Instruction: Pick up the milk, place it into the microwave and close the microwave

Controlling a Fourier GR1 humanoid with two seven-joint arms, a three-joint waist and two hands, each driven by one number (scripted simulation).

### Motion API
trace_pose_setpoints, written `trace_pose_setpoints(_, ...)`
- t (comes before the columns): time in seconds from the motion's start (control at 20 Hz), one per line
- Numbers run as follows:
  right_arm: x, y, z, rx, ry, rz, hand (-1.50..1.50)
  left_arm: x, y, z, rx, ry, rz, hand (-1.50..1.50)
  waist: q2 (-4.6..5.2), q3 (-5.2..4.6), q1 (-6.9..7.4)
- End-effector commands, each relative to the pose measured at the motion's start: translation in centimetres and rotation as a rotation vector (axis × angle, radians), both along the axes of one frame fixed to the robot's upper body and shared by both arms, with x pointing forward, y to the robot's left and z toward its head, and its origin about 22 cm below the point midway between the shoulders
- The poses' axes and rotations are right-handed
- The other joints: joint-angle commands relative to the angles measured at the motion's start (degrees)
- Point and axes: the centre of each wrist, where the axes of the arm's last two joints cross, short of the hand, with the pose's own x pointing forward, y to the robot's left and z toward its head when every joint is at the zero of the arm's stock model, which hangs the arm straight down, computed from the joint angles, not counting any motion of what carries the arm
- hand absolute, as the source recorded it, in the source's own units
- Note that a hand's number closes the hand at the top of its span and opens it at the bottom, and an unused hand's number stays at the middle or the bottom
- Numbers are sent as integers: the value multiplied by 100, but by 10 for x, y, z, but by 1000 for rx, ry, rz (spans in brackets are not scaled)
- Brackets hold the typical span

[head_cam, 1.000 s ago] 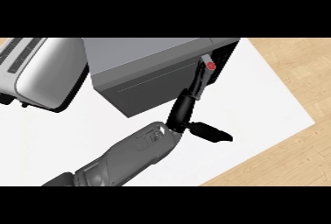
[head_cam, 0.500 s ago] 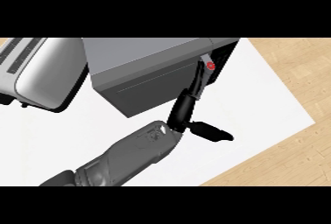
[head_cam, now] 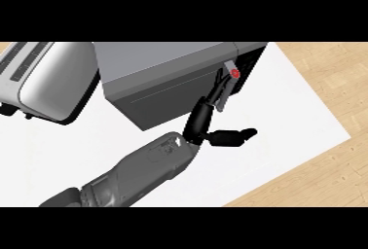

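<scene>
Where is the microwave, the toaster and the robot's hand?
microwave (head_cam: 161, 65), head view, on its grey top.
toaster (head_cam: 54, 73), head view, on its silver top.
hand (head_cam: 205, 116), head view, on the black palm, fingers straight against the microwave's front edge.

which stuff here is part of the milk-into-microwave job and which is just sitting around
Part of the job:
- microwave, grey box at the back of the counter
- right hand, fingers straight, reaching up to the microwave's right front edge
- milk: not visible

Just there:
- toaster, at the left
- white counter
</scene>
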Motion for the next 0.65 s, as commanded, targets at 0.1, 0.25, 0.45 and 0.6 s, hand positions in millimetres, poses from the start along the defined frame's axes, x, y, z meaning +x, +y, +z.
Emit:
trace_pose_setpoints(0.1,-1,-3,3,0,12,-6,-150,31,12,1,203,-13,114,-150,-23,74,64)
trace_pose_setpoints(0.25,-2,-6,4,-17,26,-18,-150,50,33,5,313,-67,235,-150,-76,78,232)
trace_pose_setpoints(0.45,-4,-5,6,-7,15,-21,-150,51,27,4,350,-49,276,-150,-102,71,303)
trace_pose_setpoints(0.6,-5,-7,7,-3,25,-38,-150,55,24,10,374,-58,287,-150,-101,62,396)
